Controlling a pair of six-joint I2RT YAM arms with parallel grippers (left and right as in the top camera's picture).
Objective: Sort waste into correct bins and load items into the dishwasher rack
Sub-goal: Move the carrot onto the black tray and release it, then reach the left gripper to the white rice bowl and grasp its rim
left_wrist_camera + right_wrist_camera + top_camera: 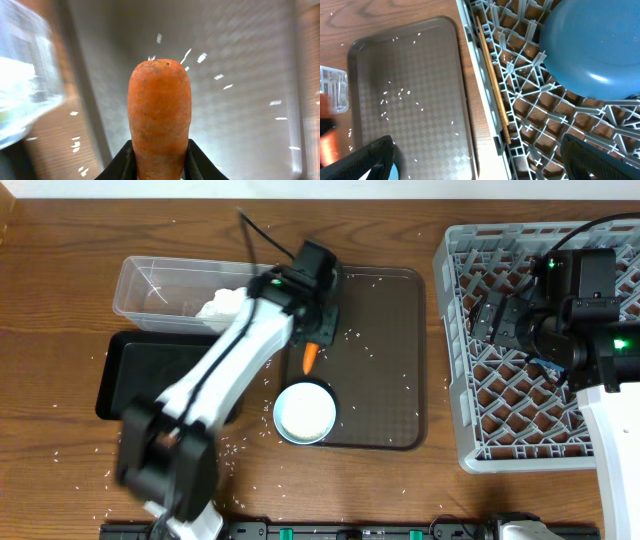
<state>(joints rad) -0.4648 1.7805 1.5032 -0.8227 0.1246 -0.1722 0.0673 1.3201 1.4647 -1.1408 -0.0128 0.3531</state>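
Carrot (159,115) sits pinched inside the left hand (159,159)

We see the carrot (159,120) cut off at the bottom edge, the clear tub (25,80) blurred, and the blue plate (595,45) clipped top and right.

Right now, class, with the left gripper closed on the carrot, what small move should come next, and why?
Probably carry the carrot left toward the black tray: the left gripper holds it over the brown serving tray, and the clear tub already holds tissue, not food.
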